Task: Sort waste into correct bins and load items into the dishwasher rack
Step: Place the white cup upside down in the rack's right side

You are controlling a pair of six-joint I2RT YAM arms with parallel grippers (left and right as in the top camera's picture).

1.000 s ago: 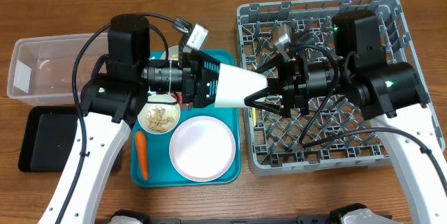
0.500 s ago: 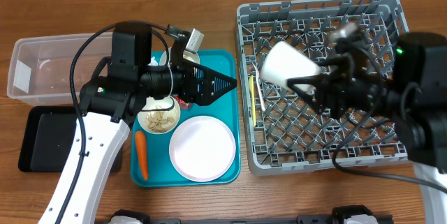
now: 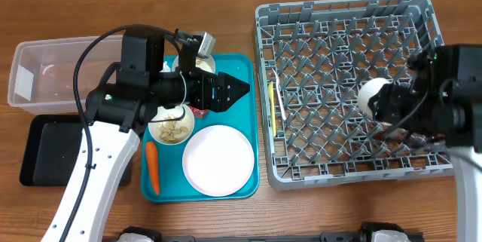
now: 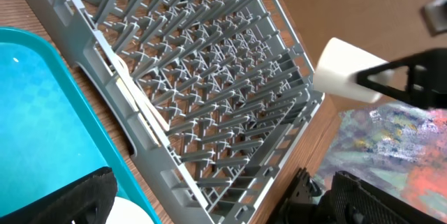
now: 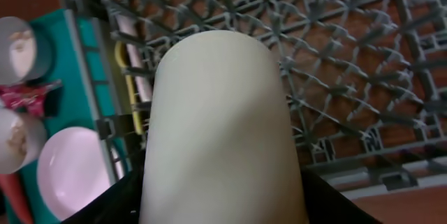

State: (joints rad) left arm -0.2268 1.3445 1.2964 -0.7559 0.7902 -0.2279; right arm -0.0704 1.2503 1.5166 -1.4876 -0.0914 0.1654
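My right gripper [image 3: 382, 100] is shut on a cream-white cup [image 3: 372, 95] and holds it over the right part of the grey dishwasher rack [image 3: 343, 168]. The cup fills the right wrist view [image 5: 220, 126]. My left gripper [image 3: 235, 90] is open and empty above the teal tray, with nothing between its fingers [image 4: 230, 206]. On the tray are a white plate [image 3: 218, 160], a bowl of beige nut scraps [image 3: 172, 127], an orange carrot [image 3: 151, 166] and a red foil wrapper [image 5: 28, 95]. Pale yellow cutlery [image 3: 273, 95] lies in the rack's left edge. The napkin is mostly out of view.
A clear tub [image 3: 30, 61] and a black tray [image 3: 45, 151] stand at the far left. The teal tray [image 3: 245, 68] sits between them and the rack. A second small bowl [image 3: 199, 64] is at the tray's back, partly under my left arm.
The left gripper let go of the cup and drew back left over the teal tray. The right gripper carried the cup from the rack's left side to its right side.
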